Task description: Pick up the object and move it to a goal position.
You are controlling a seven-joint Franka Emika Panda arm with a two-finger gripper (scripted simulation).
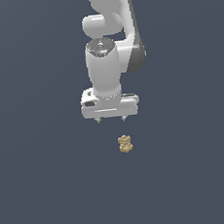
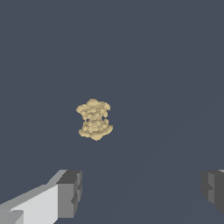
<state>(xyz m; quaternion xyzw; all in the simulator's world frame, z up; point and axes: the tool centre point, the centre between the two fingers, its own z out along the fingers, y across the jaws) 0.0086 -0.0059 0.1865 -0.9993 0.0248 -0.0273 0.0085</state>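
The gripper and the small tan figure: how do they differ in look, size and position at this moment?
Look: the gripper is smooth white with dark fingertips; the tan figure is lumpy and knobbly. Size: the gripper's open span is far wider than the figure. Position: the gripper hangs from the arm with nothing between its jaws, while the figure lies apart from it, toward the exterior view's right of its centre. Both stand out against the same plain dark grey background.

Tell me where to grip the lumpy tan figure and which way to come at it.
Grip the tan figure across its slightly pinched middle, coming straight down from above. It lies alone on the flat surface, far narrower than the open gripper, which hangs above and off to one side of it, so it likely needs centring over the figure first. The knobbly surface may slip.
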